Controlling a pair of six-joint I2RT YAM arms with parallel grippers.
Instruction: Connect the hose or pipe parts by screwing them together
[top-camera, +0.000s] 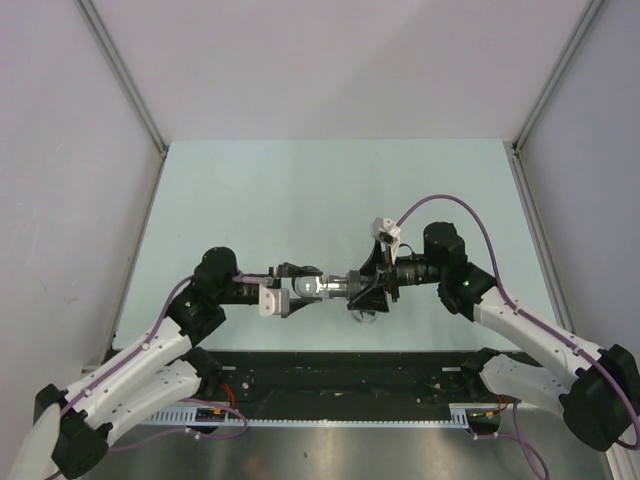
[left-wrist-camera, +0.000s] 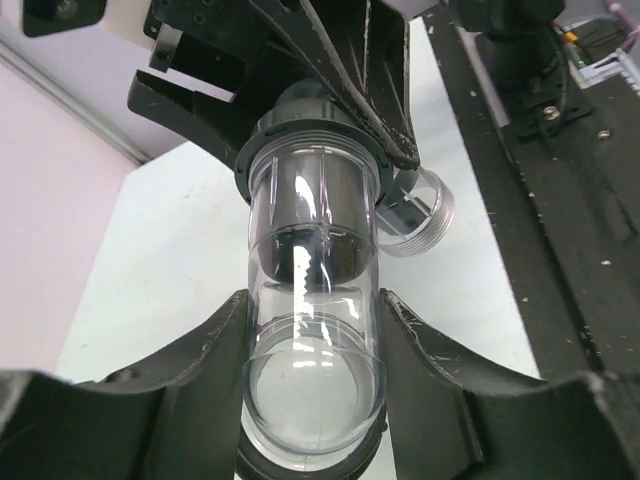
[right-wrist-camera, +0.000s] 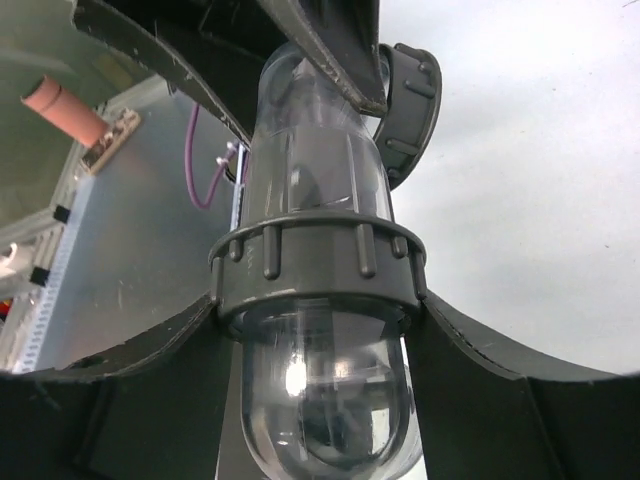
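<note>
From the near edge of the desk (top-camera: 260, 200), the two arms reach in toward each other and meet above its middle. The left end effector (top-camera: 292, 292) and the right end effector (top-camera: 362, 290) face one another, with the pipe assembly bridging the short gap between them, lifted clear of the surface.

The left wrist view shows the left fingers (left-wrist-camera: 200, 350) closed narrowly on either side of the clear pipe part (left-wrist-camera: 315, 300), holding its rounded near end. Beyond that grip the tube runs straight into the collar at the opposite arm. A threaded clear stub (left-wrist-camera: 425, 215) juts out beside that far joint.

The right wrist view shows the right fingers (right-wrist-camera: 480, 370) at both flanks of the grey ring nut (right-wrist-camera: 315, 265), and that end effector is opening around the nut. The clear tube continues past the nut toward the left fingers.

The progress looks well advanced. The parts are lined up on one axis, and the nut already sits over the tube end, so the thread appears engaged. The pictures cannot show whether the nut is fully tight. What probably remains is some further turning, then letting go of the joined piece.
</note>
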